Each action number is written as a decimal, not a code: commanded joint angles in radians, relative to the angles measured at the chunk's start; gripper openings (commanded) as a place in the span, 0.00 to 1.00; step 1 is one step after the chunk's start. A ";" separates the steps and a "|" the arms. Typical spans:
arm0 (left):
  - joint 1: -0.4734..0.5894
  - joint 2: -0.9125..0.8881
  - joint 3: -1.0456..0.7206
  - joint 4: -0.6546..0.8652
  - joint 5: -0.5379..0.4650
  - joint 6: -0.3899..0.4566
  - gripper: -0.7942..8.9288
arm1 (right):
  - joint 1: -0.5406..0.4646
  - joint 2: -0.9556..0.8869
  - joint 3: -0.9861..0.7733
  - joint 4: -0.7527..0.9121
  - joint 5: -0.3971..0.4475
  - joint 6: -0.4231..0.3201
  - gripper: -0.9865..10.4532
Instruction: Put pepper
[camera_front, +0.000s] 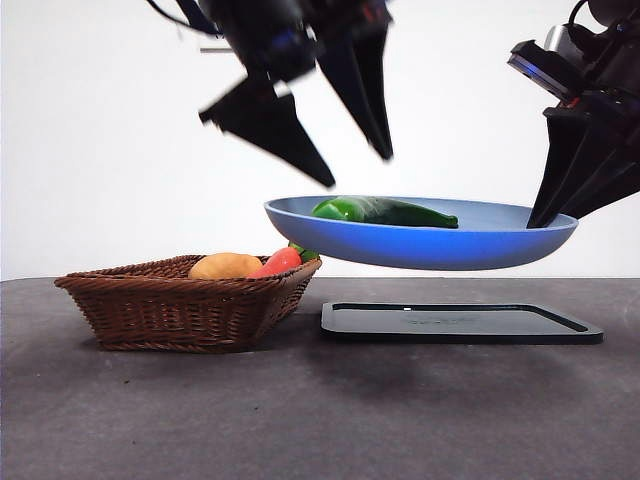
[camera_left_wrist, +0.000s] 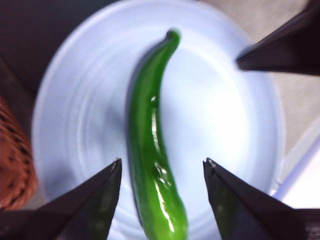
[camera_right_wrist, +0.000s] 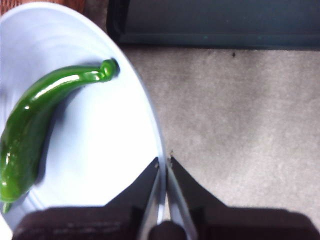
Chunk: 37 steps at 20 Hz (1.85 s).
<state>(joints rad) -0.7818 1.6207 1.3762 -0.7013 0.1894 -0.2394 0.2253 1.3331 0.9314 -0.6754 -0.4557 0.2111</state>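
Nearest to me in the front view is the dark table (camera_front: 300, 420), bare in the foreground. Further back on it, on the left, sits a brown wicker basket (camera_front: 180, 305) holding a tan potato (camera_front: 225, 266) and an orange-red carrot (camera_front: 280, 261) with a bit of green leaf showing at its end. Just beside the basket, to its right, a flat black tray (camera_front: 460, 322) lies on the table.

Above the tray I see a blue plate (camera_front: 430, 245) held up in the air, clear of the table. The pepper (camera_front: 385, 211) lies lengthwise on the plate, glossy and dark green, resting free with nothing gripping it.

My right gripper (camera_right_wrist: 164, 162) has the plate by its rim: its jaws are pinched nearly together with the thin edge of the plate between them. In the front view this gripper comes in from the right edge and meets the plate's right side.

My left gripper (camera_left_wrist: 162, 167) hangs above the plate with its jaws spread wide and holding nothing. In its wrist view the pepper (camera_left_wrist: 152, 150) runs between the two jaw tips, below them, on the pale plate (camera_left_wrist: 225, 125). The basket's weave (camera_left_wrist: 12, 160) shows at one side.
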 joint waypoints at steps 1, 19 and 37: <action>-0.011 -0.060 0.019 0.001 0.000 0.029 0.38 | 0.003 0.012 0.019 0.019 -0.008 0.010 0.09; -0.011 -0.513 0.019 -0.108 -0.004 0.053 0.38 | -0.201 0.512 0.355 0.148 0.066 0.088 0.09; -0.011 -0.513 0.019 -0.140 -0.012 0.054 0.38 | -0.212 0.560 0.373 0.165 0.066 0.056 0.24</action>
<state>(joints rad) -0.7818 1.1000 1.3762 -0.8467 0.1822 -0.2016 0.0147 1.9060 1.2827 -0.5179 -0.3893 0.2893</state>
